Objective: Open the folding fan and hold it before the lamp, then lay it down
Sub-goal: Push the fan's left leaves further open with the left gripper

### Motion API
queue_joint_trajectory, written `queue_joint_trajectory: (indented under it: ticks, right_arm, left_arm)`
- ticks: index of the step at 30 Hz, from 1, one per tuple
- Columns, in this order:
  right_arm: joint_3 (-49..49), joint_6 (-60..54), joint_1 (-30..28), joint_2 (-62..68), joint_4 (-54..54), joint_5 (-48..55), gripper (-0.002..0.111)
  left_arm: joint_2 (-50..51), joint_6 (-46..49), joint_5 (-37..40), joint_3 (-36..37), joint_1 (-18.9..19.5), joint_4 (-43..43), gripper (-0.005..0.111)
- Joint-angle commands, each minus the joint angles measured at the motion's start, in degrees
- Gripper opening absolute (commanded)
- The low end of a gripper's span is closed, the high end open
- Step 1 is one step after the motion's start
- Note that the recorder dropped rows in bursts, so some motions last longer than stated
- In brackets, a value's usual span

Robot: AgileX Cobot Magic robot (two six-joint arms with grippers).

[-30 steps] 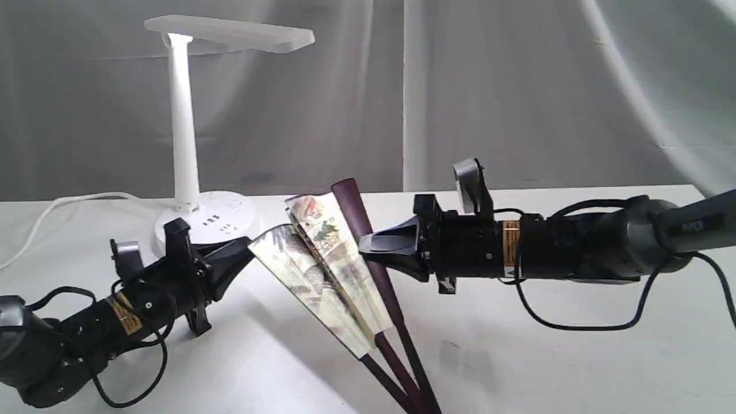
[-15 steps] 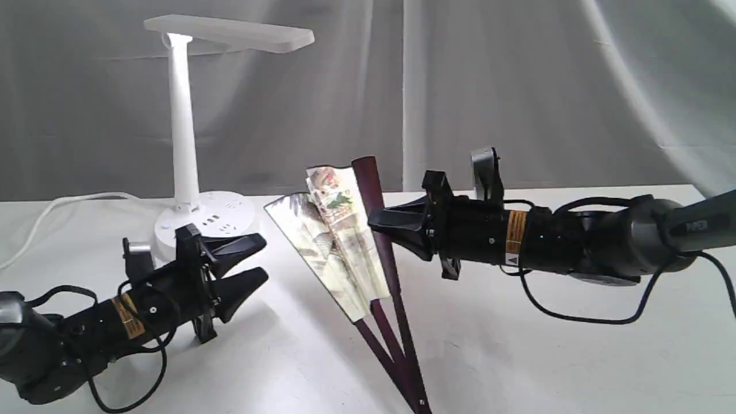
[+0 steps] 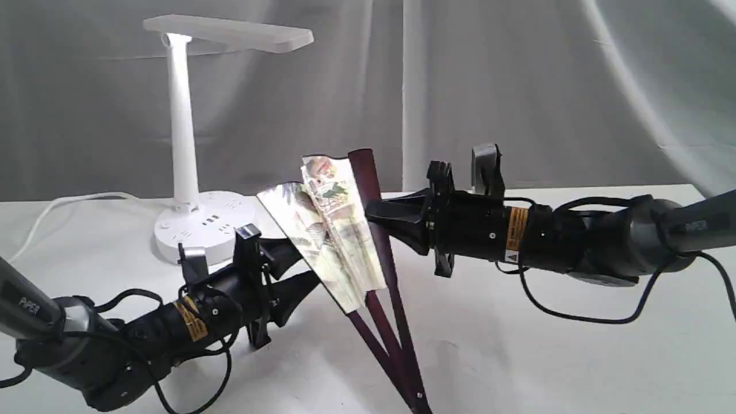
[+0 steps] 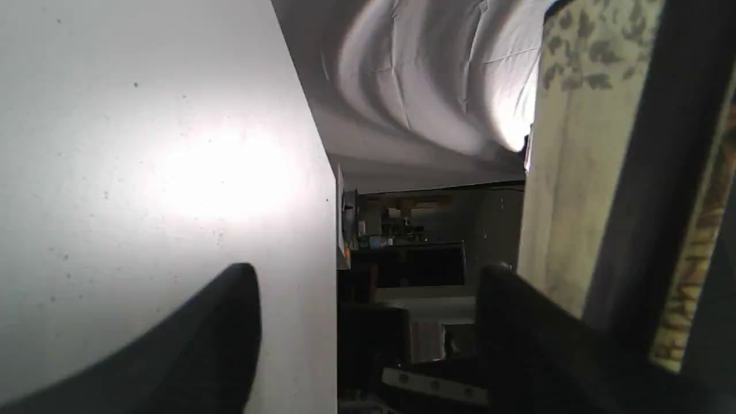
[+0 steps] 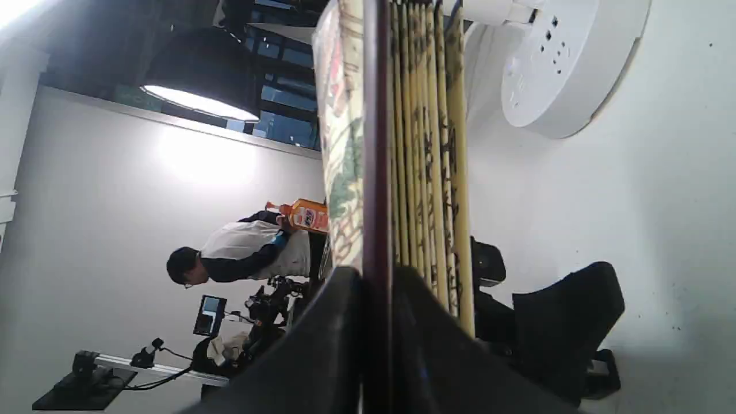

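Note:
The folding fan (image 3: 330,230) stands partly open and tilted, its pivot end low near the table's front edge. Shut on its outer maroon rib (image 3: 368,184) is my right gripper (image 3: 374,214); the right wrist view shows that rib pinched in the gripper (image 5: 376,282), the fan's (image 5: 425,144) pleats beside it. My left gripper (image 3: 302,267) is open at the leaf's lower left edge. In the left wrist view its gripper (image 4: 368,276) gapes wide, the fan's leaf (image 4: 581,172) beside one finger. The lamp (image 3: 184,126) stands at the back left.
The lamp's round base (image 3: 201,227) with sockets sits just behind my left arm, and shows too in the right wrist view (image 5: 569,63). Its white cord (image 3: 69,201) trails off left. A grey curtain (image 3: 517,86) hangs behind the white table (image 3: 575,356).
My left gripper let go of the leaf's edge, drew back open, then moved right to the fan's lower left edge. The right gripper lifted the fan a little, turning it more upright.

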Motion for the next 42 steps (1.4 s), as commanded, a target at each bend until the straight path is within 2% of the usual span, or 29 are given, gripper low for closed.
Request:
queue_joint_trajectory:
  ticks: [1,4,12,16,28,33,38,42]
  right_arm:
    - [0.35,0.03,-0.31,-0.42,1.05,-0.01,0.000]
    - [0.35,0.03,-0.41,-0.42,0.47,1.72,0.000]
    - [0.35,0.03,-0.55,-0.42,0.35,2.83,0.000]
    - [0.35,0.03,-0.55,-0.42,0.35,2.97,0.000]
    - [0.35,0.03,-0.55,0.61,1.96,6.45,0.000]
    - [0.35,0.28,-0.21,3.52,6.53,2.09,0.000]
    - [0.35,-0.16,-0.25,3.98,7.31,-0.09,0.000]
    - [0.35,-0.16,-1.04,3.98,7.49,-1.24,0.000]
  left_arm:
    - [-0.07,2.12,0.64,-0.85,-0.26,-0.21,0.056]
    - [-0.61,2.38,0.64,-0.85,0.07,2.16,0.056]
    - [-0.61,3.19,0.64,-0.85,5.93,13.11,0.056]
    - [-0.61,2.98,0.64,-0.85,8.08,15.96,0.056]
    - [-5.01,1.22,0.64,-0.85,7.89,17.62,0.055]
    - [-7.14,1.65,0.64,-0.85,7.71,15.25,0.055]
    - [-7.16,1.65,1.49,-0.85,7.71,17.72,0.055]
    - [-7.16,1.92,1.88,-0.85,7.71,16.44,0.055]
